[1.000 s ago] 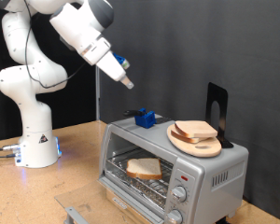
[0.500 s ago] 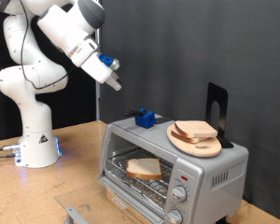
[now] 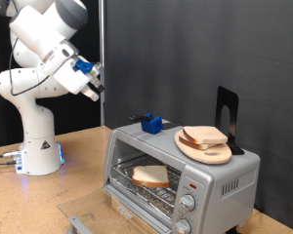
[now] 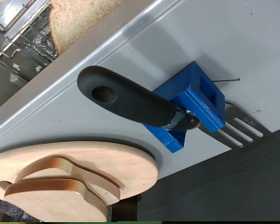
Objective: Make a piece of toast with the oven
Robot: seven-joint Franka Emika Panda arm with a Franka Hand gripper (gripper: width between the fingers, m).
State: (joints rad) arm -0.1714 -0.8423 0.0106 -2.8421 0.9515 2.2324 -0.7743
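Observation:
The piece of toast (image 3: 150, 175) lies flat on the wire rack inside the oven (image 3: 225, 177), whose door hangs open. In the wrist view the toast (image 4: 79, 17) shows as a pale crusted edge past the oven's silver top (image 4: 177, 47). My gripper (image 3: 96, 86) hangs in the air well to the exterior view's left of the oven and above it, with nothing seen between its fingers. None of the fingers show in the wrist view.
On the oven's top a round wooden plate (image 3: 191, 150) carries other bread slices (image 3: 205, 136). A blue block (image 3: 151, 124) holds a black-handled slotted spatula. A black stand (image 3: 226, 115) rises behind the plate. The robot's white base (image 3: 34, 146) stands at the left.
The arm has swung from above the oven's left end towards the exterior view's left and slightly down. The toast, plate and oven have not moved.

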